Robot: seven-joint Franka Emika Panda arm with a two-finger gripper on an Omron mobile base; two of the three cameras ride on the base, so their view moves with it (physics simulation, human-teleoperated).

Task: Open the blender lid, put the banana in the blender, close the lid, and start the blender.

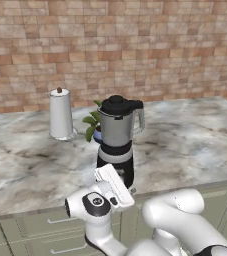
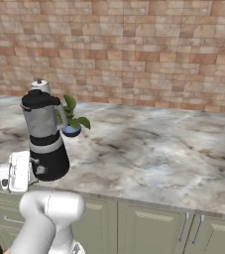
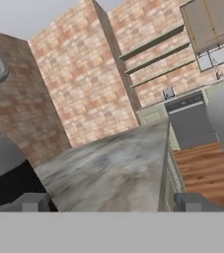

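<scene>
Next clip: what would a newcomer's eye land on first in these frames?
The blender stands near the front edge of the marble counter, its black blender lid on the jar. Behind it sit a small green potted plant and a white cylindrical roll with a dark knob. The white arm's gripper sits low beside the blender's base, jaws wide open and empty.

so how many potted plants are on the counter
1. The small potted plant stands on the marble counter just behind the blender, toward the brick wall. The blender partly hides it in the left base view, but the right base view shows no other there.
</scene>
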